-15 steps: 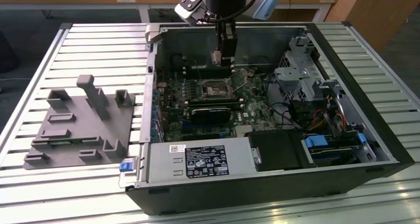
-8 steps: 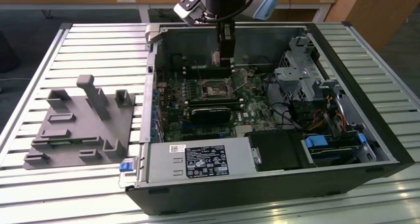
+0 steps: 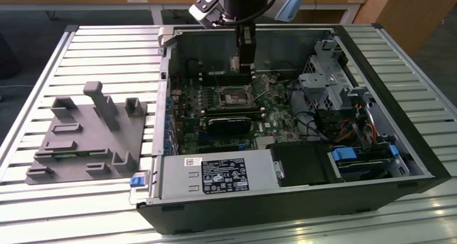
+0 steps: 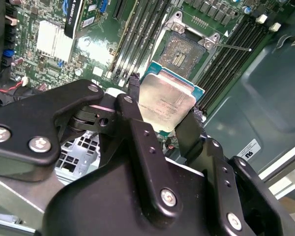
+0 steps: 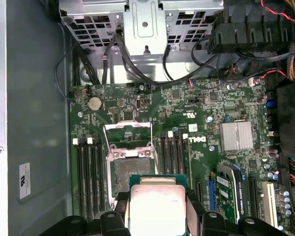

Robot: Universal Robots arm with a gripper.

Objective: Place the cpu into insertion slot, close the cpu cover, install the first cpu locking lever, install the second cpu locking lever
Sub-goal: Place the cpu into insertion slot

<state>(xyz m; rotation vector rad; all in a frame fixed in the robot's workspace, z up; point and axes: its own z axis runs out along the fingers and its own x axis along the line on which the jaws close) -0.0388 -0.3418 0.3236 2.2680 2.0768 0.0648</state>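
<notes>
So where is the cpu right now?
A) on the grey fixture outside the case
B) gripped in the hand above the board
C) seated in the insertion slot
B: the hand holds the cpu by its edges, and the insertion slot lies bare, its cpu cover open.

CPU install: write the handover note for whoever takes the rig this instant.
Gripper: shut on the cpu, gripping two opposite edges, above the motherboard, metal top facing the wrist cameras.
Insertion slot: empty, right beside the held chip in both wrist views.
Cpu cover: swung open, off the slot.
Done: cpu is in the grip over the board.
Left: cpu not seated, cover not closed, locking levers not installed.
</notes>
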